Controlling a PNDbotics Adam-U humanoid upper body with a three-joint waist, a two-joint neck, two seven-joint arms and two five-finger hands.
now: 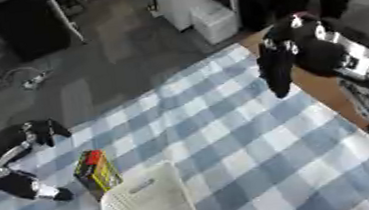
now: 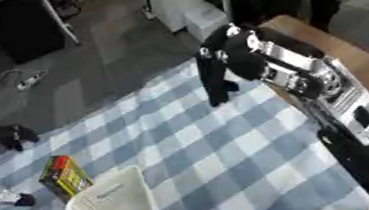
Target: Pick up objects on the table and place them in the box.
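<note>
A small yellow packet with a red top (image 1: 97, 170) stands upright on the checked cloth, just behind the far-left corner of the white box (image 1: 152, 206) at the near edge. My left hand (image 1: 21, 165) is just left of the packet, open, with its fingers (image 1: 44, 130) above and thumb (image 1: 32, 188) below; it holds nothing. My right hand (image 1: 277, 65) hangs over the far right of the cloth, fingers straight and pointing down, open and holding nothing. The inside of the box looks bare white.
The blue-and-white checked cloth (image 1: 227, 137) covers the table; bare wooden edge (image 2: 350, 61) shows on the right. Beyond the far edge is grey floor with a white cabinet (image 1: 198, 4), dark furniture and cables (image 1: 31, 80).
</note>
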